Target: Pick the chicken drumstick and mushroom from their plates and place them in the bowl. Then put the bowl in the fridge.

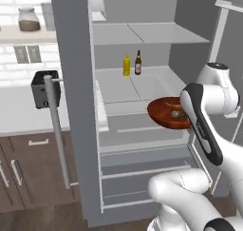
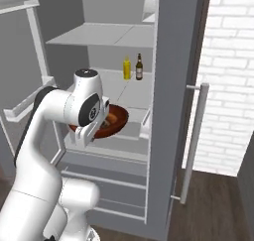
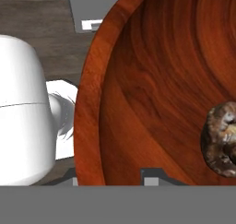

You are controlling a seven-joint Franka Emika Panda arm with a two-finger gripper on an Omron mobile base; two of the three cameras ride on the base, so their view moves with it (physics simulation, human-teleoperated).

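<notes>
The bowl (image 1: 167,114) hangs in front of the open fridge (image 1: 142,82), level with its middle shelf, jaws narrowed on the rim. Rigid, glossy wood: likely slippery. The mushroom (image 3: 223,140) and chicken drumstick (image 2: 113,118) lie loose inside; keep level.

- Arm (image 1: 209,130): glossy white rounded shells, thick tube-like links.
- Black bands and a long dark stripe run along the joint seams.
- A round cap with a dark ring tops one joint housing.
- Wide, bulbous white base segment at the bottom.
- Hand (image 3: 110,176): small dark grey square finger tips.
</notes>
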